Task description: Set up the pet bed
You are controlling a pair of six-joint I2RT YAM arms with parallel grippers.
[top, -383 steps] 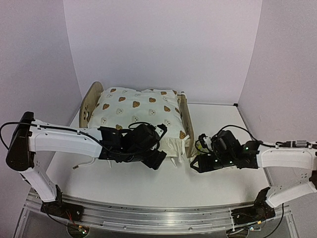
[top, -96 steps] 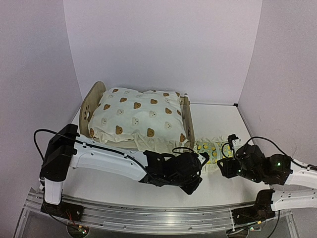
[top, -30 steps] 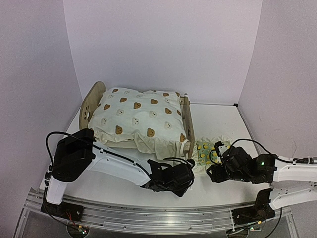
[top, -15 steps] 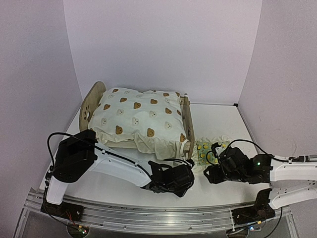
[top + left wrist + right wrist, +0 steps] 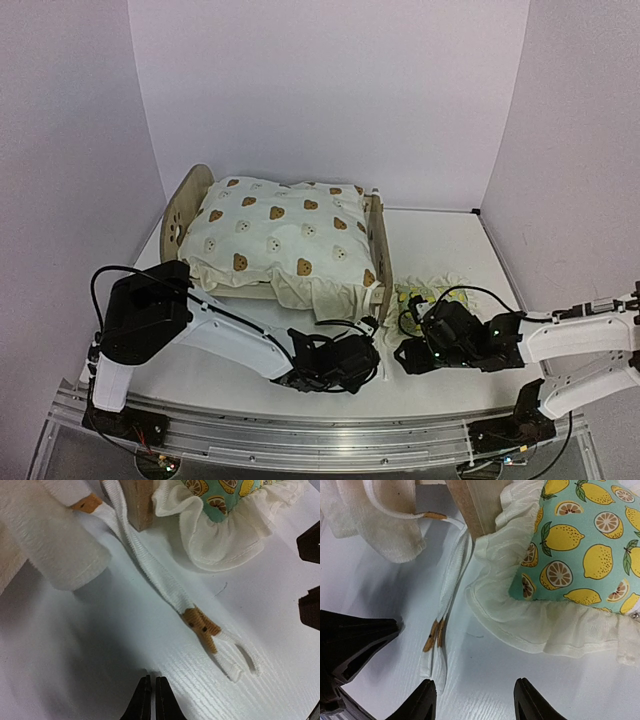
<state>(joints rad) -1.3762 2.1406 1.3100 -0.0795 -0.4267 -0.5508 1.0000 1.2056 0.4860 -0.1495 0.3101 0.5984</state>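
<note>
The pet bed stands at the back left with the cream bear-print cushion lying in it. From the cushion's near corner a white tie with a brown bear tag trails flat on the table past the bed's wooden leg. My left gripper is shut on nothing, its tips just short of the tie's end. The green lemon-print pillow lies right of the bed's foot. My right gripper stands open and low in front of the pillow, its left fingertip beside the tie's end.
The two grippers face each other closely on the white table, in front of the bed's near corner. The right gripper's dark fingers show at the right edge of the left wrist view. Walls enclose the table behind and at both sides.
My left gripper has shut and drawn slightly nearer the table's front edge. The right gripper has slid left, closer to the tie and the left gripper.
</note>
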